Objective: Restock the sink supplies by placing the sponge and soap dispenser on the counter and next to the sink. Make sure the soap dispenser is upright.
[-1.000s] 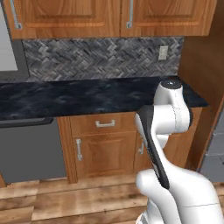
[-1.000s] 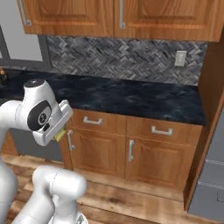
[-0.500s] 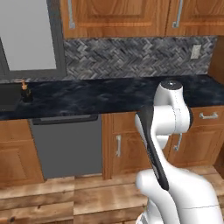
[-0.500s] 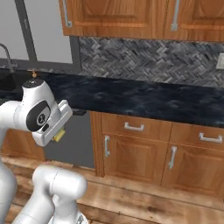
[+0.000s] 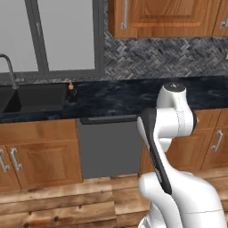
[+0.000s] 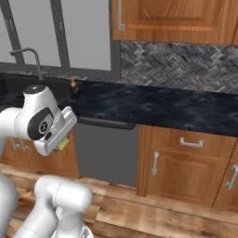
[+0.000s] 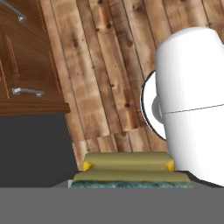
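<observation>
The sponge (image 7: 129, 172), yellow with a green scrub face, lies across the bottom of the hand view, above the wooden floor. A yellow corner of the sponge (image 6: 63, 144) pokes out under my gripper (image 6: 59, 145), which is shut on it, low in front of the cabinets and pointing down. The fingertips are hidden behind the sponge. The soap dispenser (image 5: 71, 91) (image 6: 73, 88), dark with an orange pump, stands upright on the black counter (image 5: 127, 95) (image 6: 158, 108), just right of the sink (image 5: 33, 97) (image 6: 14, 86). A grey faucet (image 5: 8, 68) (image 6: 31, 59) curves over the basin.
A dark dishwasher front (image 5: 109, 147) (image 6: 106, 151) sits under the counter, with wooden cabinets (image 6: 188, 162) to its right and wall cabinets (image 5: 164, 18) above. A window (image 5: 67, 35) is behind the sink. Plank floor (image 5: 58, 205) lies in front.
The whole picture has slid right: the base has driven left along the counter. The sink, faucet and window have come into view. The arm keeps its pose and its hold on the sponge.
</observation>
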Robot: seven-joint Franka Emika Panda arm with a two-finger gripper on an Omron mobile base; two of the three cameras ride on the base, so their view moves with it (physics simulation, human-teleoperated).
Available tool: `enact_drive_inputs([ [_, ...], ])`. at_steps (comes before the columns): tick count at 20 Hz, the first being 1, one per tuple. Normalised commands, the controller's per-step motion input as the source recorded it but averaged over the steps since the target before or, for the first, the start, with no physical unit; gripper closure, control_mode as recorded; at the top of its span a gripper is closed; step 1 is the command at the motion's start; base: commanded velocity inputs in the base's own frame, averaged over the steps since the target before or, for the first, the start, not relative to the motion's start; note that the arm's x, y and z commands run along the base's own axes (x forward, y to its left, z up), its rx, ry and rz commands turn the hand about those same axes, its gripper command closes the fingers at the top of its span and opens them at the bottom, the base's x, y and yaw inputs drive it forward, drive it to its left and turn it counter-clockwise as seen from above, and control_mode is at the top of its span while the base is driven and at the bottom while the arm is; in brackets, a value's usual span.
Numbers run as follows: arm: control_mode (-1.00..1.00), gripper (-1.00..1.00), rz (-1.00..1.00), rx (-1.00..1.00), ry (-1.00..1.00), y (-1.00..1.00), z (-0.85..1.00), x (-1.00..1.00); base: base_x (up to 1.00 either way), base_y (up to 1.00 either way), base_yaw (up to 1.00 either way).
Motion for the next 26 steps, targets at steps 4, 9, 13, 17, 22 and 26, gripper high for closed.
enact_drive_inputs([
  [4, 1.0, 1.0, 0.0, 0.0, 0.0, 0.0, 0.0, 0.0, 0.59, 1.0, 0.0],
  [9, 1.0, 1.0, 0.0, 0.0, 0.0, 0.0, 0.0, 0.0, 0.88, 1.0, 0.0],
  [13, 1.0, 1.0, 0.0, 0.0, 0.0, 0.0, 0.0, 0.0, 0.98, 1.0, 0.0],
  [17, 1.0, 1.0, 0.0, 0.0, 0.0, 0.0, 0.0, 0.0, 0.84, 1.0, 0.0],
  [22, 1.0, 1.0, 0.0, 0.0, 0.0, 0.0, 0.0, 0.0, 0.23, -0.3, 0.0],
  [26, 1.0, 1.0, 0.0, 0.0, 0.0, 0.0, 0.0, 0.0, 0.11, -1.0, 0.0],
])
